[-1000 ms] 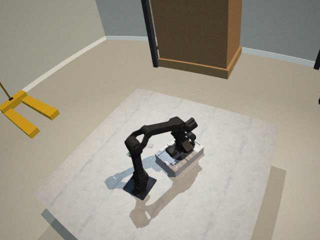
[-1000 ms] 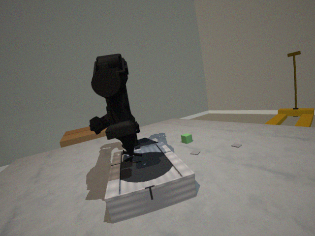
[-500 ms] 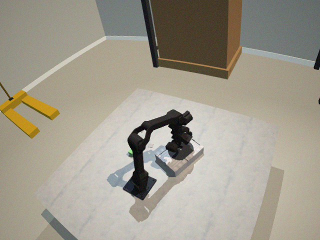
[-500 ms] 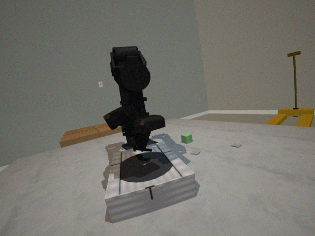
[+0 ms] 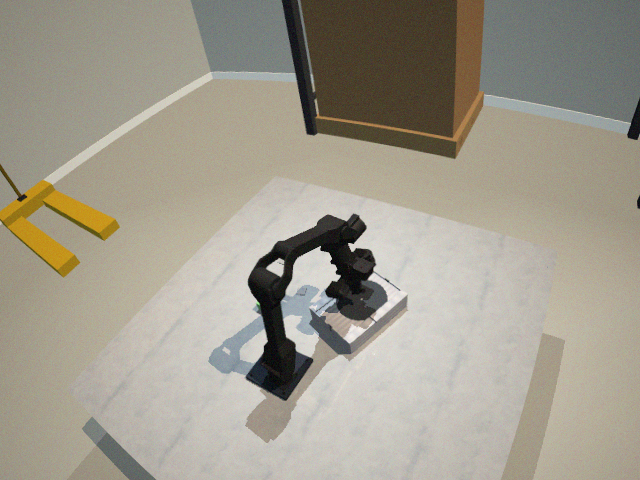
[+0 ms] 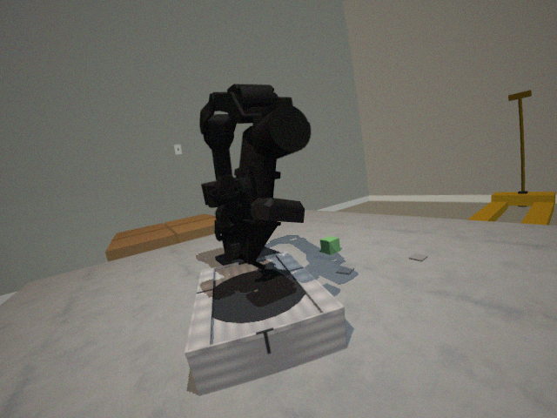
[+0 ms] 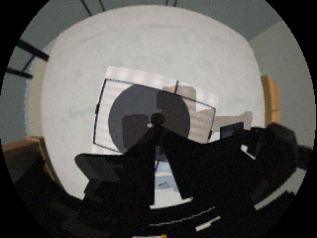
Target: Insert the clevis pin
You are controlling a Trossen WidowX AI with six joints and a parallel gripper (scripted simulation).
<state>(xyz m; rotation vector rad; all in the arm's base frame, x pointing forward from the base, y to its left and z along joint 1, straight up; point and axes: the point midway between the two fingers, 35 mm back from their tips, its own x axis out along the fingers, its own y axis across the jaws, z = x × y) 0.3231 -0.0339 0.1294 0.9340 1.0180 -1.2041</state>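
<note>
The steel tray [image 5: 381,319] [image 6: 305,334] [image 7: 144,76] rests on the table. The wide disc [image 5: 373,305] [image 6: 236,310] [image 7: 131,99] lies flat inside its rim, dark grey and partly shadowed. My gripper [image 5: 356,292] [image 6: 259,266] [image 7: 157,130] is over the disc, fingers pointing down, shut on the clevis pin. The pin's dark round end [image 7: 158,118] shows at the fingertips in the wrist view. A small bright spot, apparently the disc's hole [image 7: 150,125], shows just left of it. The pin's exact tilt and its gap to the disc cannot be told; the tray's hole is hidden.
A green block [image 6: 329,245] and two thin flat grey pieces [image 6: 345,271] [image 6: 418,257] lie on the table beyond the tray. The arm's base plate [image 5: 258,378] stands near the tray. Dark lines mark the tray's top and front wall.
</note>
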